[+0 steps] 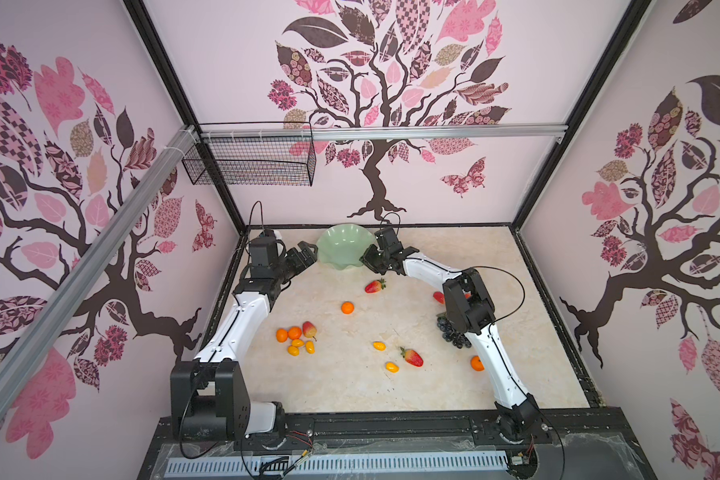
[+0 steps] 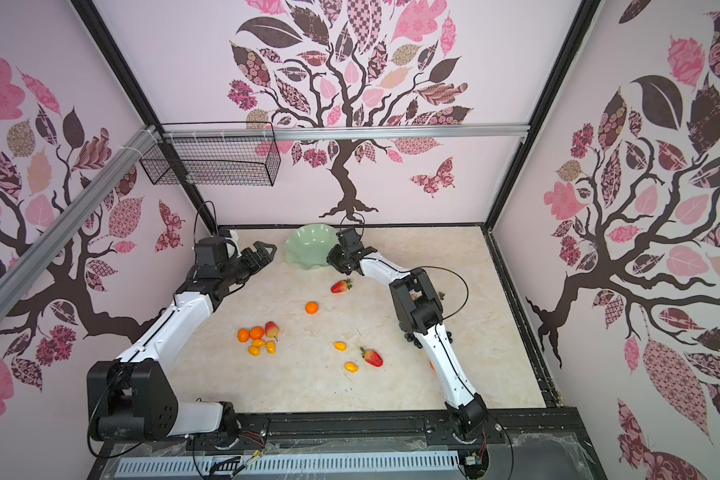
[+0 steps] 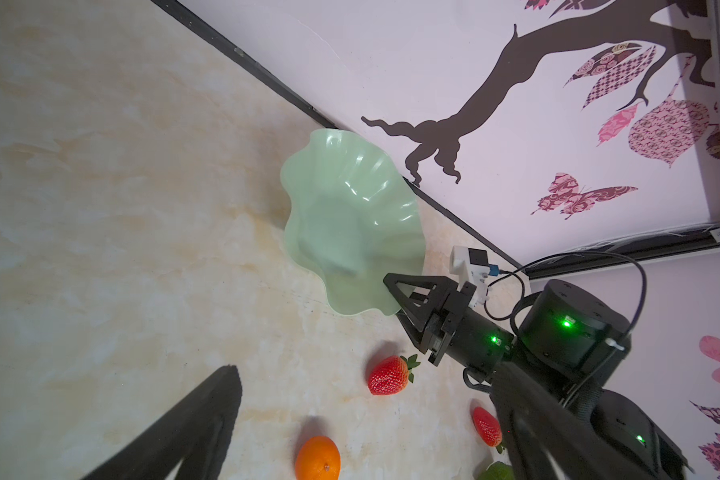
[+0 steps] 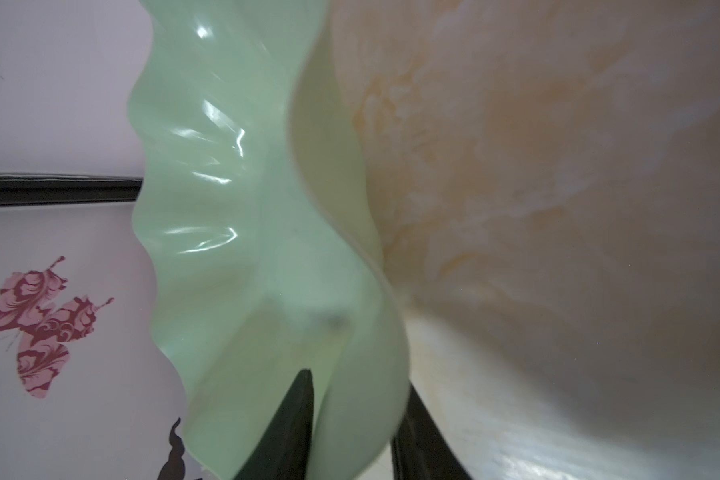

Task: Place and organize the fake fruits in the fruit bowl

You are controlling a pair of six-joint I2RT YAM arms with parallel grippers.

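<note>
Fruit bowl point(image 1: 341, 249) sits way at the back of the table point(image 1: 350, 390), close to the back wall point(image 1: 233, 62), and all the fruit is out on the tabletop. Right gripper point(image 1: 367, 258) is at its rim w/ one finger point(image 4: 292, 424) inside the dish and the other outside, jaws fairly narrow, but can't tell if they're actually pinching it. Left gripper point(image 1: 307, 255) hangs just beside the bowl's opposite side, jaws apart, nothing in them. Nearest the bowl is a strawberry point(image 1: 375, 286), then a lone orange point(image 1: 347, 307) towards the middle. By the left arm point(image 1: 242, 320) there's a tight clump: two oranges point(image 1: 294, 332), a pear point(image 1: 309, 329), three little yellow ovals point(image 1: 297, 343). Front-middle has a 2nd strawberry point(image 1: 412, 357) just right of two more ovals point(image 1: 378, 345). Right arm point(image 1: 487, 357) blocks a bit: grape bunch point(image 1: 454, 336) half under the elbow, a 3rd strawberry point(image 1: 438, 297) peeking out, and a last orange point(image 1: 477, 363) partly hidden by the forearm. Tabletop is beige marble-look w/ a black frame, walls are pale pink w/ brown tree decals point(image 1: 375, 178), and a black wire basket point(image 1: 250, 166) hangs off a rail up on the left of the back wall
</note>
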